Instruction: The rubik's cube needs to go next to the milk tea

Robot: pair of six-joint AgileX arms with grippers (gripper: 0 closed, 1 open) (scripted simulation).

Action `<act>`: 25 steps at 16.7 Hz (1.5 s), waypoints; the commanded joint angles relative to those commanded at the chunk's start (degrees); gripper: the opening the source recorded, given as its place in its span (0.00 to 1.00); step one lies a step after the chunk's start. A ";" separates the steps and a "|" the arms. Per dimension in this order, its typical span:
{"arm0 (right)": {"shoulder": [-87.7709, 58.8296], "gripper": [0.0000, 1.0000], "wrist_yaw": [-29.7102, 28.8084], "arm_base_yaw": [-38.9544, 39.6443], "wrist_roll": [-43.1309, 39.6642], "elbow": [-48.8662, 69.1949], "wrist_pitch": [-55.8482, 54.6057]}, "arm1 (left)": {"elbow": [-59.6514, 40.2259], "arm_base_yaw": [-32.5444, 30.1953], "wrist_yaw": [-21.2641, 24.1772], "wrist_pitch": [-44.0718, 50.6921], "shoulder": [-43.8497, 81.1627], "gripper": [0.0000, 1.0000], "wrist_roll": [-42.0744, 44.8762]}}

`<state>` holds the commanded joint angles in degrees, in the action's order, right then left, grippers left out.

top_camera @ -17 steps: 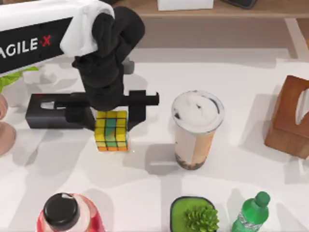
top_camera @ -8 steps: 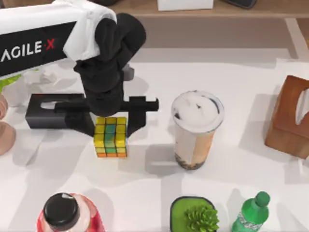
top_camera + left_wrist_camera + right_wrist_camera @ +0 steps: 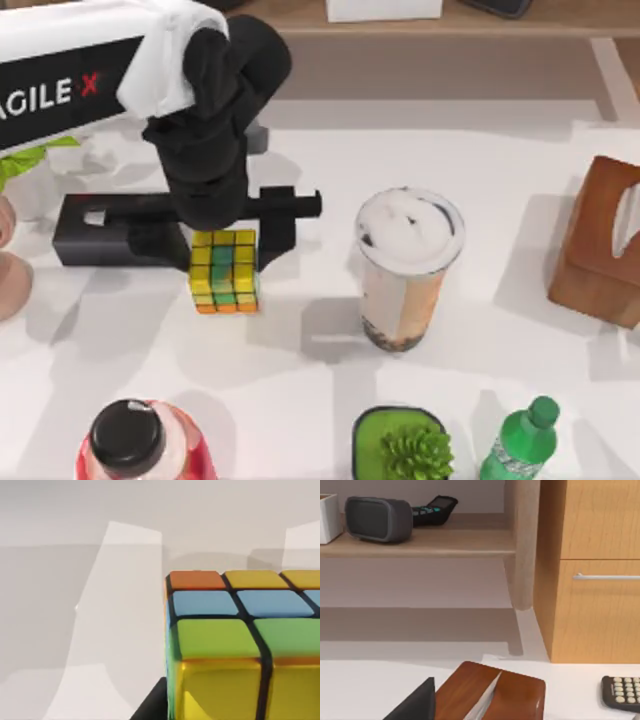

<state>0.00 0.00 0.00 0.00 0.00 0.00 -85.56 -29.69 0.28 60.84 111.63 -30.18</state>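
Left of frame centre: left gripper (image 3: 225, 235) over rubik's cube (image 3: 224, 271), fingers either side, grip unclear | milk tea (image 3: 405, 270) well apart, right.

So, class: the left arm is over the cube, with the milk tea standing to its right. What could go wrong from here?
1. The rubik's cube shows under the left pincer; a weak hold might let it drop on the way.
2. The milk tea is tall and narrow, so a sideways knock from cube or arm might tip it.
3. The potted plant and green bottle crowd the near side.
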 joint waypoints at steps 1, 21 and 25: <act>0.00 1.00 0.00 0.00 0.00 0.00 0.00 | 0.00 0.09 0.00 -0.23 -0.12 0.00 -0.02; 0.00 1.00 0.00 0.00 0.00 0.00 0.00 | 3.23 -1.81 0.71 -3.05 2.45 0.23 0.09; 0.00 1.00 0.00 0.00 0.00 0.00 0.00 | 3.23 -1.81 0.71 -3.05 2.45 0.53 0.09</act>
<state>0.00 0.00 0.00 0.00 0.00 0.00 -82.34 -31.50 0.99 57.79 114.08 -30.09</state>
